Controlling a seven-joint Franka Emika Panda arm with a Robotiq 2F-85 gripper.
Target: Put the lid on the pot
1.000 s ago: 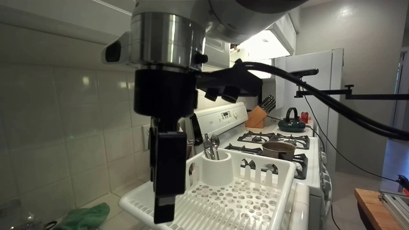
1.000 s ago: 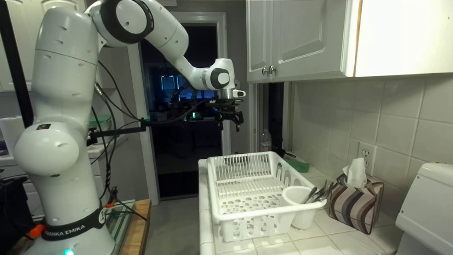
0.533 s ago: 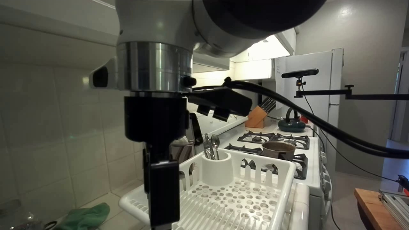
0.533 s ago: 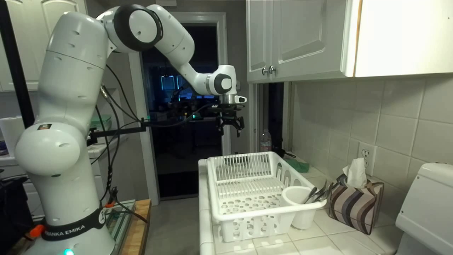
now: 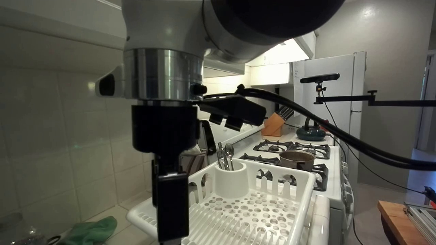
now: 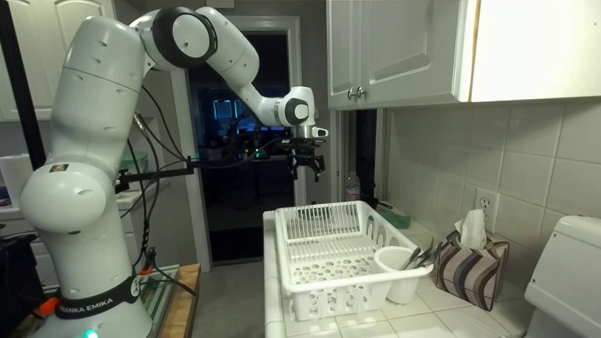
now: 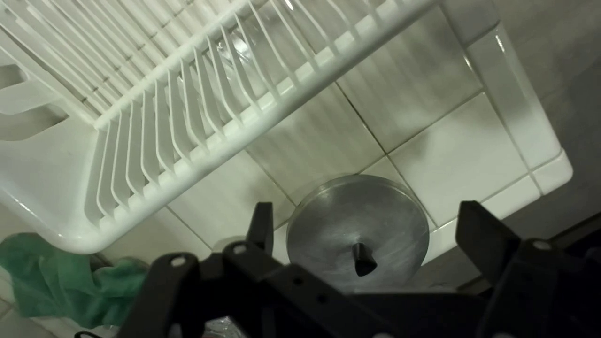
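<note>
The lid (image 7: 328,230), a round grey metal disc with a black knob (image 7: 364,263), lies on the white tiles near the counter edge in the wrist view. My gripper (image 7: 368,220) is open and empty above it. Its fingers stand wide apart on either side of the lid. In an exterior view the open gripper (image 6: 306,176) hangs pointing down behind the dish rack. In an exterior view its near fingers (image 5: 173,207) show side-on, with the tips cut off. The pot (image 5: 297,161), brownish-dark and without a cover, sits on the stove.
A white dish rack (image 6: 347,283) stands between the gripper and the stove (image 5: 335,177). Its cutlery cup (image 5: 231,180) holds utensils. A green cloth (image 7: 70,277) lies by the wall. A tissue box (image 6: 472,270), a kettle (image 5: 310,133) and a knife block (image 5: 273,125) stand farther along. Cabinets (image 6: 399,51) hang above.
My gripper has moved down over the past second, with a small sideways shift; in the last half second it has barely moved. It stays open. The rack and pot have not moved.
</note>
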